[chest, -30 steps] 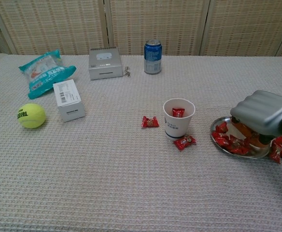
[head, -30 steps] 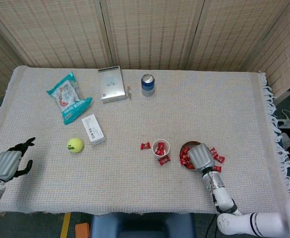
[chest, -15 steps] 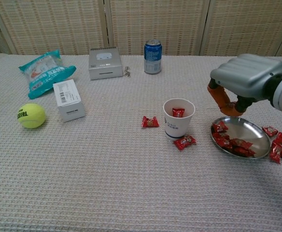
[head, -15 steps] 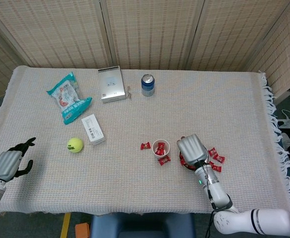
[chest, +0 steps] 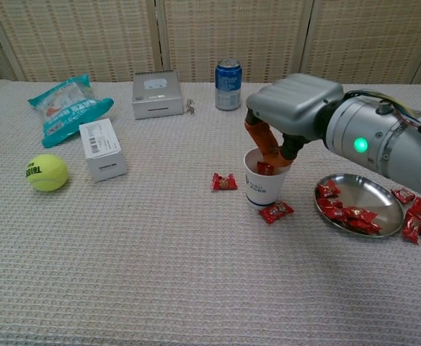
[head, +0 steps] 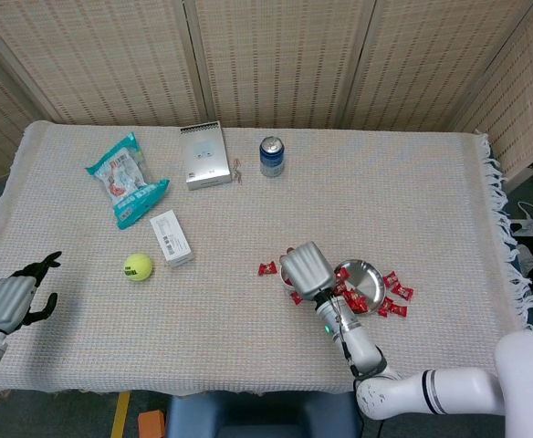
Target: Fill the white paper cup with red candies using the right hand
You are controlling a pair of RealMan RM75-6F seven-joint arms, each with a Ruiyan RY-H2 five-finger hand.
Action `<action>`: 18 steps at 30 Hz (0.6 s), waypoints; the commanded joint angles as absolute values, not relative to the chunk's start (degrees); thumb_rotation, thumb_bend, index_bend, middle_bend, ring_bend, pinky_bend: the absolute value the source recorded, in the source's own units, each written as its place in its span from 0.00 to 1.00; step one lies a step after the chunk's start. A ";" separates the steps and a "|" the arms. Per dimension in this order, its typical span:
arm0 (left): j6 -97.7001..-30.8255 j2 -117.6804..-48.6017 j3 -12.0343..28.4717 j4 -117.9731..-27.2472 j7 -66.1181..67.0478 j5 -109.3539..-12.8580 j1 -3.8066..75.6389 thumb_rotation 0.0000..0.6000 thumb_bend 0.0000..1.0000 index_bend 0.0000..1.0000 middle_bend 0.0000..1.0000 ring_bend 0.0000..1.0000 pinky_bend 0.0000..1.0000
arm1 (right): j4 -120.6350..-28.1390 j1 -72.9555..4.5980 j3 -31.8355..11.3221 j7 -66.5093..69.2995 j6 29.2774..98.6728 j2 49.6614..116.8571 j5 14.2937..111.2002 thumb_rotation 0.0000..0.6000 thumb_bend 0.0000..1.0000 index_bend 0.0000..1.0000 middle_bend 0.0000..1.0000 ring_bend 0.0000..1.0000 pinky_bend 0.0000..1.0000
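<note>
Right hand (chest: 291,108) sits just right of frame center in the chest view, directly over the white paper cup (chest: 266,186), fingers (chest: 262,143) pointed down into its mouth, probably so nothing misses. Can't tell if they're pinching a candy. 1 red candy (chest: 265,169) shows inside the cup. The steel dish (chest: 373,190) at lower right holds more candies. Left hand (head: 11,300), lower left in the head view, holds nothing, its dark fingers loosely apart.

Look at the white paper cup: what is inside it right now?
Inside the white paper cup a red candy shows at the rim. The right hand reaches its fingers into the mouth, hiding the rest; the head view is covered too.
</note>
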State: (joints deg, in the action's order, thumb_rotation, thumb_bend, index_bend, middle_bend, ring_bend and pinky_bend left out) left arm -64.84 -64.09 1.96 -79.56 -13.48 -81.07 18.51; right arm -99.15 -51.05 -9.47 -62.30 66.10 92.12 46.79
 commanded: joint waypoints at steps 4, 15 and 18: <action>-64.80 -64.00 1.94 -79.37 -13.89 -81.24 18.54 1.00 0.53 0.03 0.18 0.17 0.30 | -97.77 -51.90 -9.15 -61.57 66.00 93.00 46.62 1.00 0.45 0.72 0.72 0.66 1.00; -64.42 -64.11 1.93 -79.23 -13.77 -81.08 18.68 1.00 0.54 0.03 0.18 0.17 0.30 | -100.61 -51.94 -7.39 -63.74 68.48 91.29 45.64 1.00 0.39 0.26 0.44 0.54 0.97; -64.35 -64.11 1.94 -79.27 -13.73 -81.02 18.70 1.00 0.54 0.03 0.18 0.17 0.30 | -100.75 -52.10 -7.18 -63.97 68.75 91.19 45.36 1.00 0.34 0.20 0.39 0.49 0.94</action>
State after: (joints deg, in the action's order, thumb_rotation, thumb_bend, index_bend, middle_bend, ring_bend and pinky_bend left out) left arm -64.35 -64.11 1.94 -79.27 -13.73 -81.02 18.70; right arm -100.73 -52.06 -7.24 -63.91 68.72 91.23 45.43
